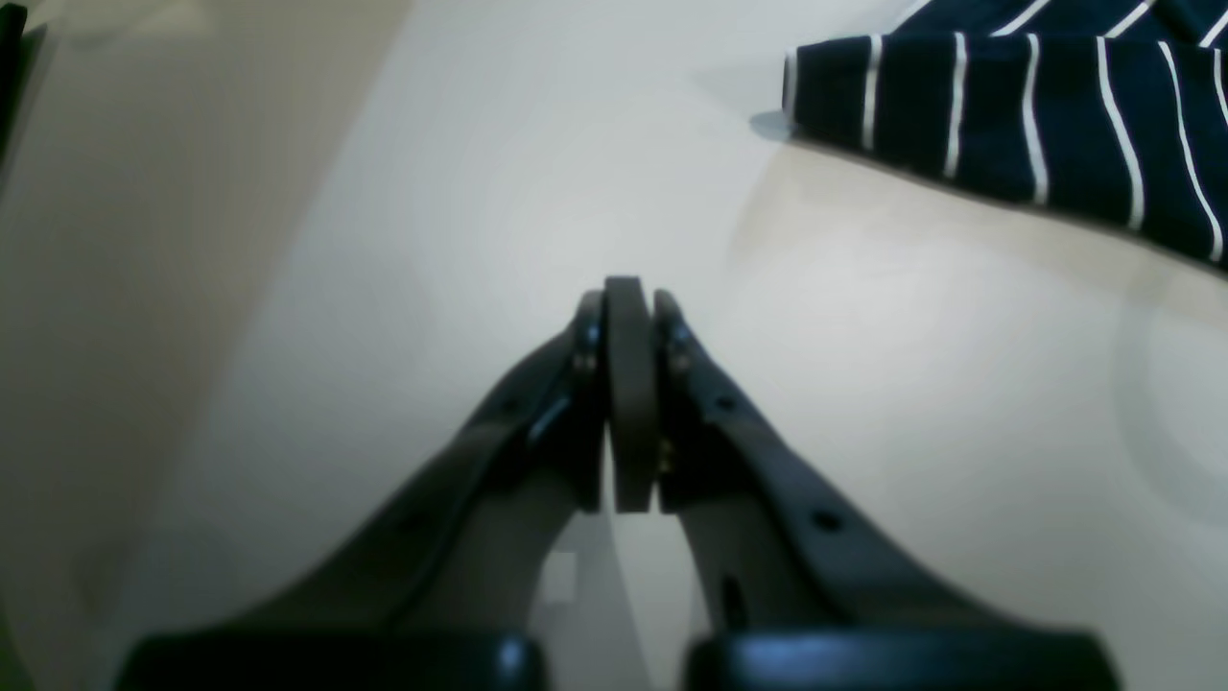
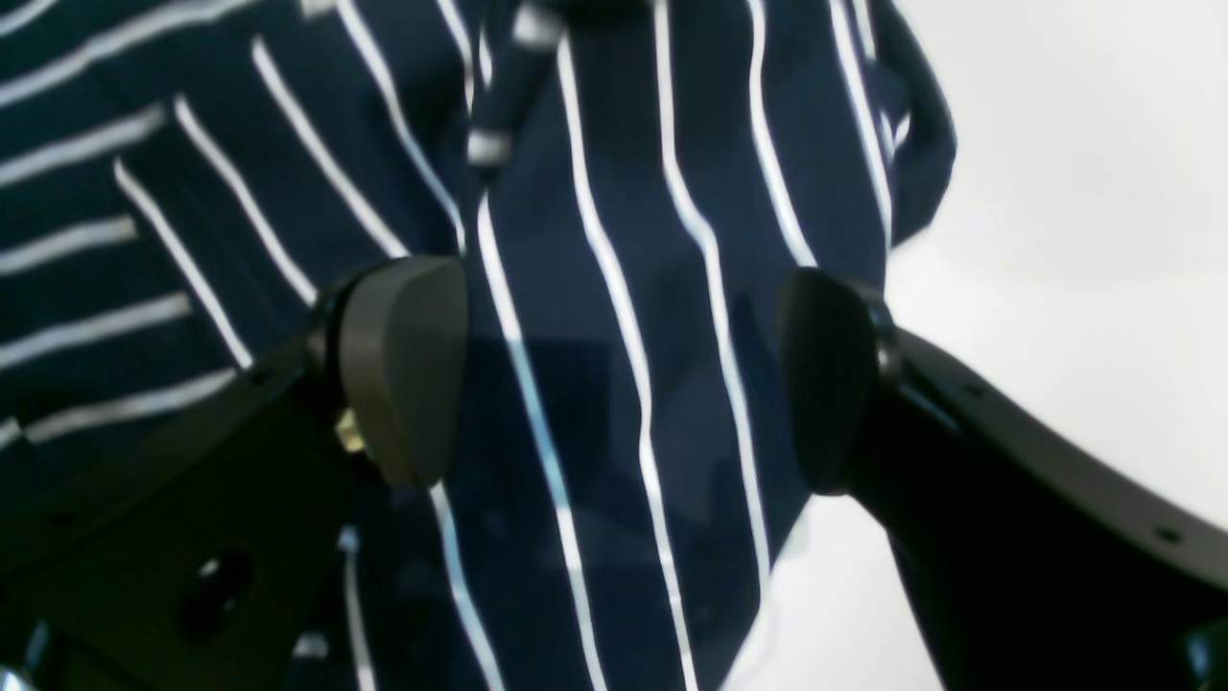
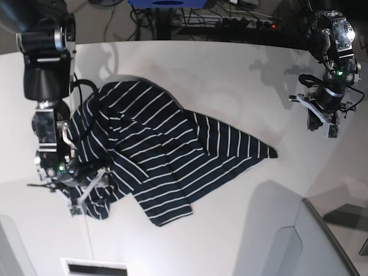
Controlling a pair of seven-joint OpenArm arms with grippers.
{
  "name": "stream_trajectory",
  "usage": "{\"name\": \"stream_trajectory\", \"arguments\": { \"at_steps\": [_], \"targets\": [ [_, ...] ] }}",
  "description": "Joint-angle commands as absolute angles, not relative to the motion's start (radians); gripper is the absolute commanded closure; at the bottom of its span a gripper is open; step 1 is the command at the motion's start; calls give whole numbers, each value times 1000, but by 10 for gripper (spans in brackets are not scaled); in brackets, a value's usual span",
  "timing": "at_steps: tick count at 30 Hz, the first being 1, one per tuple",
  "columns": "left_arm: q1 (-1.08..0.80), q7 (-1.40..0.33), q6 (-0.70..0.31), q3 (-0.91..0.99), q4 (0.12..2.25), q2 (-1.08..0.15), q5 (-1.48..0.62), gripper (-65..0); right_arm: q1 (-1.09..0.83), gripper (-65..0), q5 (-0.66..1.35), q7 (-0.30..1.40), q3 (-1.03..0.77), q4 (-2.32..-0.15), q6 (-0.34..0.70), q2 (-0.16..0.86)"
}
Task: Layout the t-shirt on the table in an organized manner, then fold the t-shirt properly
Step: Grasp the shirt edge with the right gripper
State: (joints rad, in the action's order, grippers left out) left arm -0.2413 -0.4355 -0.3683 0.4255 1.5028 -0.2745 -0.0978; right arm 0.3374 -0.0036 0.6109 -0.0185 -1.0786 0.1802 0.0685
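The t-shirt (image 3: 167, 155), dark navy with thin white stripes, lies crumpled and partly folded over itself on the white table (image 3: 230, 75), left of centre. My right gripper (image 3: 86, 192) hovers over the shirt's near left corner. In the right wrist view it (image 2: 624, 374) is open, with striped fabric (image 2: 614, 240) beneath and between the pads, not pinched. My left gripper (image 3: 322, 123) hangs at the far right, well away from the shirt. The left wrist view shows it (image 1: 630, 317) shut on nothing above bare table (image 1: 432, 192), with a shirt edge (image 1: 1007, 106) at top right.
Cables and a power strip (image 3: 241, 23) run behind the table's far edge, beside a blue object (image 3: 167, 3). A grey-white panel (image 3: 299, 247) rises at the near right. A dark slot (image 3: 95, 268) sits at the near edge.
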Motion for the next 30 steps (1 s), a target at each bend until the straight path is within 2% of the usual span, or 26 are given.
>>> {"name": "stream_trajectory", "arguments": {
  "at_steps": [1, 4, 6, 9, 14, 15, 20, 22, 23, 26, 30],
  "targets": [
    [-243, -415, -364, 432, 1518, -286, -101, 0, 384, -474, -5, 584, 7, -1072, 179, 71],
    [-251, -415, -364, 432, 1521, -278, -101, 0, 430, -474, -5, 539, 105, -1003, 173, 73],
    [-252, -415, -364, 432, 1518, -277, -101, 0, 469, -474, -5, 516, 157, -921, 130, 71],
    [-254, -415, -364, 432, 1514, -277, -99, 0, 524, -474, -5, 470, 188, -796, 54, 68],
    [-254, -415, -364, 432, 1512, -277, -99, 0, 564, -458, -5, 390, 193, -679, 35, 73],
    [-254, -415, -364, 432, 1512, -277, -99, 0, 568, -420, -5, 386, 191, -664, 35, 74],
    [-254, -415, -364, 427, 1512, -275, -99, 0, 596, -117, -5, 375, 191, -582, 35, 76],
    [-254, -415, -364, 426, 1512, -275, -99, 0, 596, -18, -4, 375, 189, -587, 35, 76],
    [-254, -415, -364, 424, 1512, -275, -99, 0, 595, 0, -4, 383, 189, -601, 35, 76],
    [-252, -415, -364, 430, 1512, -265, -99, 0, 559, 0, -4, 394, 189, -694, 35, 76],
    [-252, -415, -364, 430, 1511, -265, -99, 0, 504, 0, -4, 490, 188, -886, 35, 107]
  ]
}}
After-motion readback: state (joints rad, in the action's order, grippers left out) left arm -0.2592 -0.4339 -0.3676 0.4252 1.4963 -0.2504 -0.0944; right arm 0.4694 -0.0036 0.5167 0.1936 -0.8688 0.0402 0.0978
